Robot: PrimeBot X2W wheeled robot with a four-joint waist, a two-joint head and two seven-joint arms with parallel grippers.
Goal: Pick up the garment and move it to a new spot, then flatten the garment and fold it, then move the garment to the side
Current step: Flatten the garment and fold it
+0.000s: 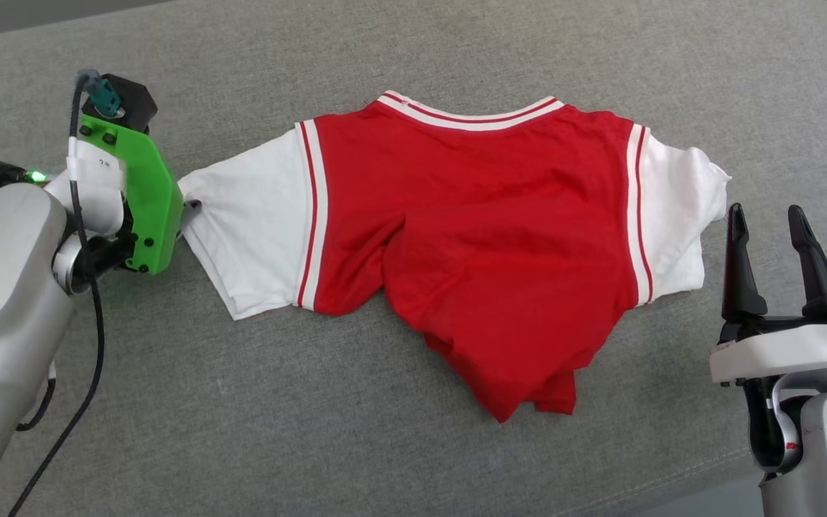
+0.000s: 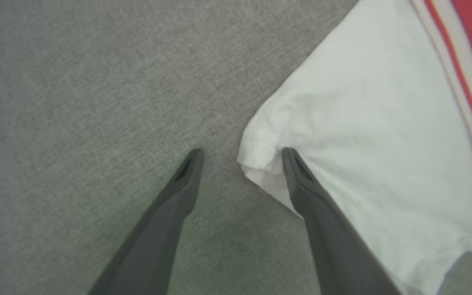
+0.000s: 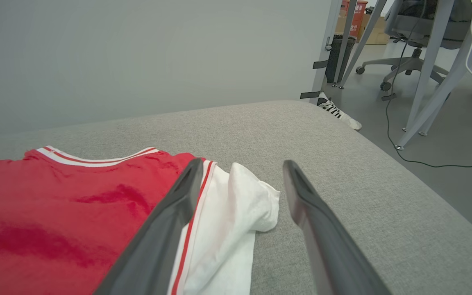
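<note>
L arm (image 1: 4, 287), pale, sits closest to lens at lower left of head view. Grey pad (image 1: 413, 459) spans nearly all of that view.

On the pad at frame centre lies the shirt (image 1: 485, 237), neck twd top. It has a red body, white short sleeves, and red/white stripe trim at neck & both sleeve seams. Sleeves spread out to frame L & R. The L one is fairly flat, the R one crumpled at its end. Lower body isn't flat: it's bunched and folded over itself, creased, tapering to a point at lower centre.

R claw (image 1: 764, 212) is at lower right, fingers up & wide apart, nothing btwn them, just beside the R sleeve end. In its wrist view the R claw (image 3: 242, 162) frames that crumpled sleeve.

Green mount (image 1: 148, 194) at mid left hides most of the L fingers in head view. In L wrist view the L claw (image 2: 240, 153) is spread wide, gripping nothing. One tip is on bare pad, the other at the sleeve's corner, which pokes into the gap.

Black cable (image 1: 90, 301) hangs along L arm. Upper right of R wrist view has a chair (image 3: 412, 61) and a shoe (image 3: 338, 112) on the floor.
</note>
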